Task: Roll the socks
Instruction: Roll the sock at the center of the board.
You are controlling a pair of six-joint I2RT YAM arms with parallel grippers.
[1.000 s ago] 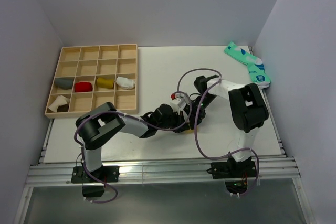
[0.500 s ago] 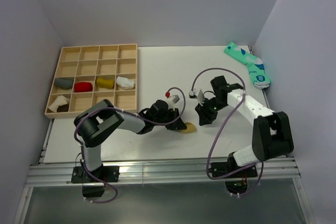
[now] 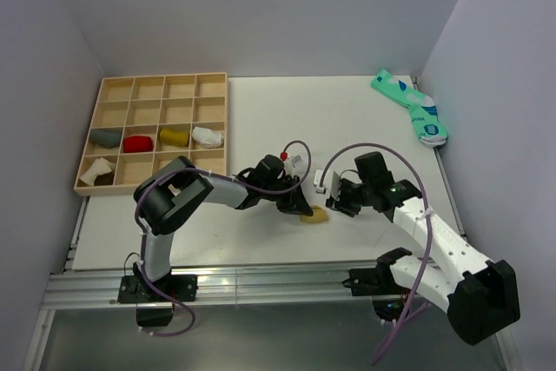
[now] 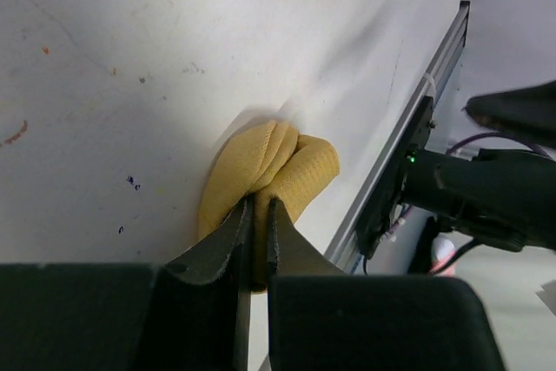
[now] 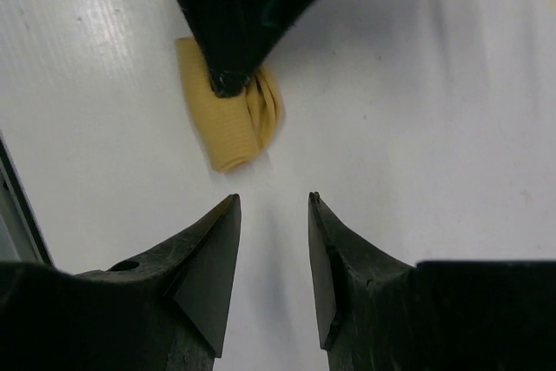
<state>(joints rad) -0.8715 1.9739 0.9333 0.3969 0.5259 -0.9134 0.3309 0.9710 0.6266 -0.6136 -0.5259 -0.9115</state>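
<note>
The mustard-yellow sock (image 3: pixel 314 215) lies rolled into a small bundle on the white table near its front edge. My left gripper (image 3: pixel 302 208) is shut on the sock's near fold; in the left wrist view the jaws (image 4: pixel 258 206) pinch the yellow fabric (image 4: pixel 274 167). My right gripper (image 3: pixel 334 197) is open and empty, just right of the sock and apart from it. In the right wrist view its gripper (image 5: pixel 274 202) points at the sock (image 5: pixel 228 132), with the left gripper's dark tip on the roll. No beige banded sock lies on the table.
A wooden compartment tray (image 3: pixel 156 80) stands at the back left, holding rolled socks: grey (image 3: pixel 107 137), red (image 3: pixel 137 143), yellow (image 3: pixel 174 136), white (image 3: pixel 207 136) and a pale-and-dark one (image 3: pixel 98 171). Teal patterned socks (image 3: pixel 410 107) lie at the back right corner.
My right arm has risen beside the sock, with its jaws open. My left gripper stays on the sock and has hardly moved.
</note>
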